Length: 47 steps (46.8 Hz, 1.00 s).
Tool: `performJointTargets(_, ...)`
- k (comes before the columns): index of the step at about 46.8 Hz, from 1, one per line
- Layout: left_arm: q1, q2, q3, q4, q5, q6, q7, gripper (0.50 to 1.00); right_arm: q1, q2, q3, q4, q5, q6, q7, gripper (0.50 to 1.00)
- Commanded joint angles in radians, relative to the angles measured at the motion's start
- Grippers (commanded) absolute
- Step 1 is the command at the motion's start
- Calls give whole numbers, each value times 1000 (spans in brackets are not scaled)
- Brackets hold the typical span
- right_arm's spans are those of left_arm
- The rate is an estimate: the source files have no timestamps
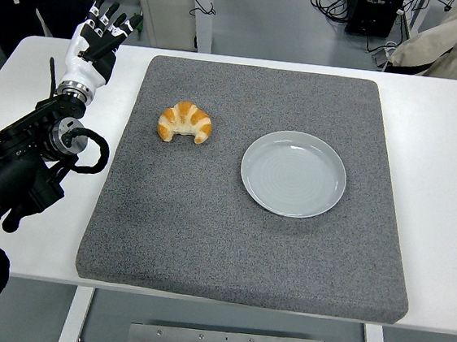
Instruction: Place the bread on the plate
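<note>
One croissant [185, 123] lies on the grey mat [205, 242], left of the plate [293, 174], apart from it | plate bare | left hand [97, 43] over the table's [450, 162] left side, fingers extended, holding nothing

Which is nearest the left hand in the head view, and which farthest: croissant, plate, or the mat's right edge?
Measured from the left hand, raised over the table's far left:
1. Croissant, on the mat's left half.
2. Plate, empty, right of centre.
3. Mat's right edge, farthest right.
</note>
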Motion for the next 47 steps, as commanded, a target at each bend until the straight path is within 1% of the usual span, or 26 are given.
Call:
performJointTargets(1, 0, 0, 0, 0, 0, -2, 0, 969, 0, 0, 0, 0, 0, 1, 0, 1000)
performJointTargets(19, -2, -1, 2, 0, 2, 0, -3, 969, 0, 0, 0, 0, 0, 0, 0, 1000)
performJointTargets(29, -15, -1, 15, 0, 3, 1, 9, 969, 0, 0, 0, 0, 0, 1, 0, 1000)
performJointTargets(33, -29, 0, 17, 0, 3, 1, 22, 969, 0, 0, 0, 0, 0, 0, 0, 1000)
performJointTargets(47, -32, 9, 21, 0, 15, -2, 25, 969, 0, 0, 0, 0, 0, 1, 0, 1000)
